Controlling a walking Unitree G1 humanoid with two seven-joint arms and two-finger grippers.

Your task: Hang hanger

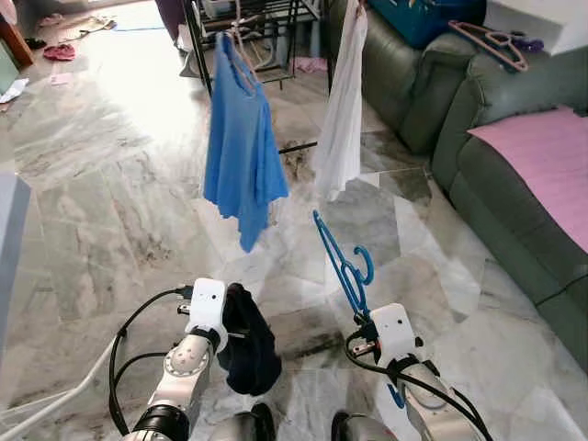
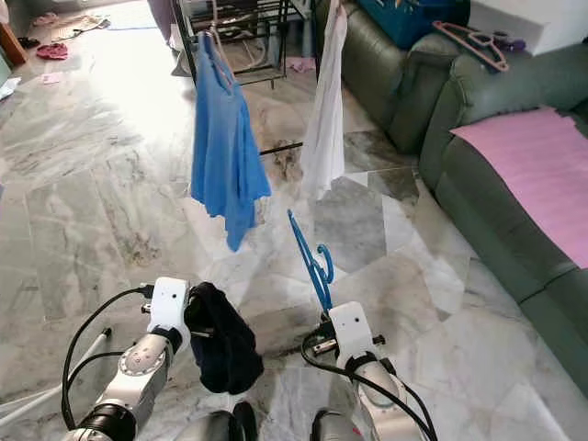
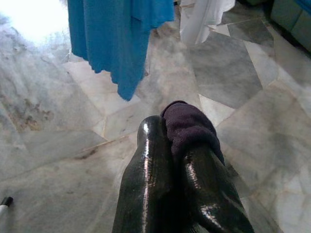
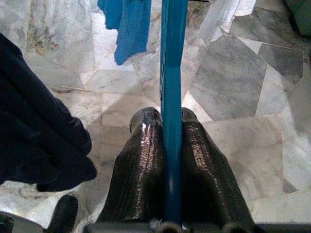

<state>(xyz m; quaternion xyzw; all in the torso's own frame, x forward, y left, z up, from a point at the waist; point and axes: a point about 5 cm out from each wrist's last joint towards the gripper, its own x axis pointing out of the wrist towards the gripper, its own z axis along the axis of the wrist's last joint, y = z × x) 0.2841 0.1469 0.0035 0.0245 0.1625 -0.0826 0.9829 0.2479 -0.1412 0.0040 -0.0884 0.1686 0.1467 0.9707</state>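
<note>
A: Where is the hanger right now?

B: The blue plastic hanger stands up from the lower middle of the frame, its hook curling right. The right gripper has both fingers pressed flat against one of its bars, closed hard on it.

A: And the other arm?

B: The left gripper is clamped on a dark garment that droops in the lower left of the frame.

A: How should the hanger behave?

B: I'd judge it light and rigid, but smooth plastic, so it may pivot between the fingers. Holding the straight bar, as now, leaves the hook free, which seems right.

A: Where would it go?

B: Probably the black drying rack at the top centre, where a blue shirt and a white garment hang. It looks well apart from the robot. A pink hanger lies on the green sofa, upper right.
</note>
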